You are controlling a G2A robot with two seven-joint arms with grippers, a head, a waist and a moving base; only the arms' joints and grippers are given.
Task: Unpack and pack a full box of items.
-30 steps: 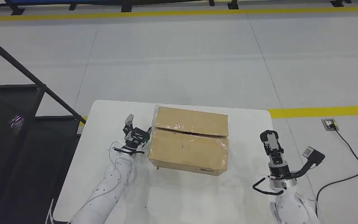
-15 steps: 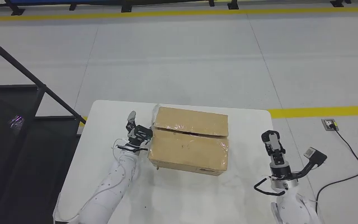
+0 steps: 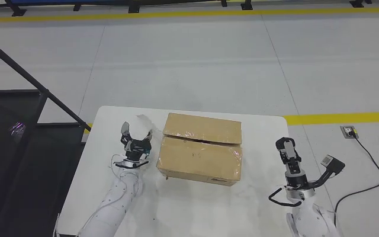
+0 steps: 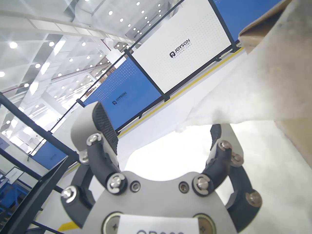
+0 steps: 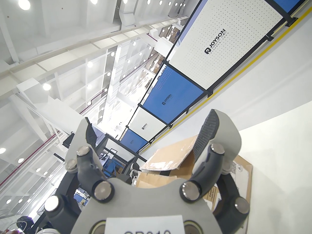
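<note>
A brown cardboard box [image 3: 201,148] lies mid-table with its top flaps roughly down; in the right wrist view one flap of the box [image 5: 170,153] stands a little raised. My left gripper [image 3: 136,134] is just off the box's left end, open wide. A strip of clear packing tape sits at its fingertips. In the left wrist view this strip [image 4: 243,98] hangs from beside the box corner [image 4: 263,32] and covers one fingertip of the left gripper [image 4: 158,120], with nothing pinched. My right gripper [image 3: 307,155] [image 5: 151,132] stands open and empty near the table's right edge.
The white table [image 3: 195,207] has bare room in front of the box and on both sides. A black metal frame [image 3: 35,101] stands off the left edge. A yellow floor line [image 3: 331,118] and a wall socket with cable [image 3: 349,131] lie to the right.
My left gripper has drawn back leftward from the box's end and its fingers have stayed spread. The clear tape now shows at its tips. The right arm has barely moved.
</note>
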